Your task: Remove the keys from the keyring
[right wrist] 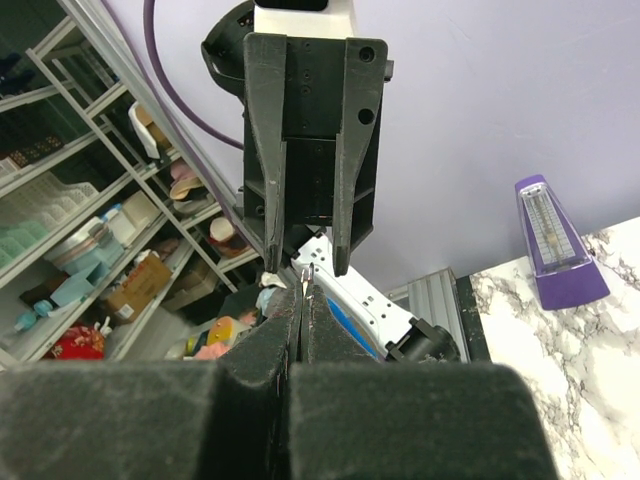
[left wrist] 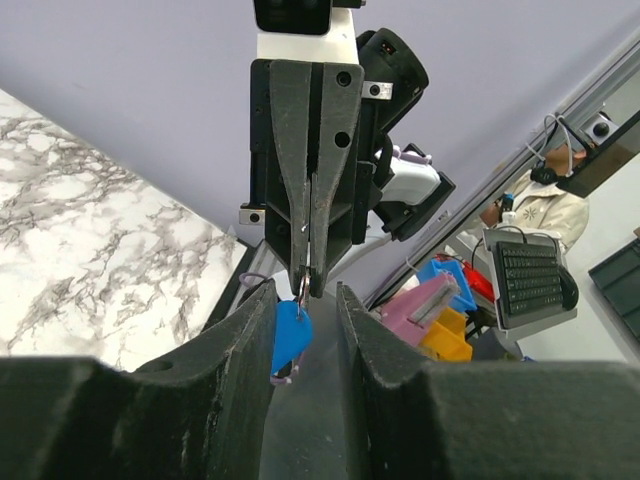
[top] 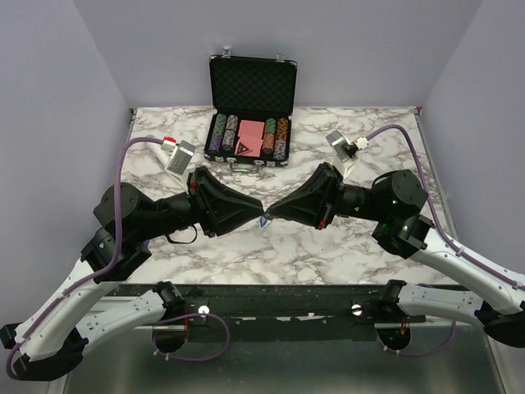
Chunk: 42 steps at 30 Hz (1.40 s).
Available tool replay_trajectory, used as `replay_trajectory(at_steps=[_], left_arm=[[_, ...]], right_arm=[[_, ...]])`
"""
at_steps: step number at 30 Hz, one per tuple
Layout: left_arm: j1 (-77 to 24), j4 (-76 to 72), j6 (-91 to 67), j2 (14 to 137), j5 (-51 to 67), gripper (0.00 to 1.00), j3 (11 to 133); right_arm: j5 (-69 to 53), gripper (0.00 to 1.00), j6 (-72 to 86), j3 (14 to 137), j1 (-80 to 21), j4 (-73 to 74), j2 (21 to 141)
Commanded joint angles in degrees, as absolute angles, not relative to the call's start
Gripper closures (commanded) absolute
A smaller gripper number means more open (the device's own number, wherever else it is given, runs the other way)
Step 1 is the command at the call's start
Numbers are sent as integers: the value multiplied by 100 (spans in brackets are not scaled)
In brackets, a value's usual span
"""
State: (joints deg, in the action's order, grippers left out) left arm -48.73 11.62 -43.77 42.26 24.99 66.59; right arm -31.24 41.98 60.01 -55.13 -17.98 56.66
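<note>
Both grippers meet tip to tip above the middle of the marble table (top: 246, 254). The keyring's blue tag (top: 264, 220) hangs between them. My right gripper (right wrist: 303, 300) is shut on a thin sliver of pale metal (right wrist: 308, 272) at the tag's top; whether that is the ring or the keys I cannot tell. In the left wrist view the blue tag (left wrist: 290, 335) dangles from the right gripper (left wrist: 312, 282) and lies against one finger (left wrist: 225, 370) of my left gripper (left wrist: 305, 300). The left jaws stand open on either side of the tag, with a gap to the other finger.
An open black case (top: 252, 107) with poker chips and cards stands at the back centre of the table. A purple metronome (right wrist: 555, 245) stands on the marble in the right wrist view. Purple cables (top: 123, 164) loop off both arms.
</note>
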Motion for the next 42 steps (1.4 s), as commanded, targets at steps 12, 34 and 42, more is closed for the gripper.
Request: replay_trajectory(at_steps=[12,34,42], left_arm=[[-5106,1379,-4245,4403,2400,100,6864],[-5203,2874,-3411,4658,3471,100,7418],[-5203,3067,-3173,4869,4262,100,7444]], right_arm=[[-3050,99,4236,5836,-5546,-2048,5599],[-3594,99,3569,6416,-5555,-537,5844],[-4086,99,3323,6706,-5546,-54,6187]])
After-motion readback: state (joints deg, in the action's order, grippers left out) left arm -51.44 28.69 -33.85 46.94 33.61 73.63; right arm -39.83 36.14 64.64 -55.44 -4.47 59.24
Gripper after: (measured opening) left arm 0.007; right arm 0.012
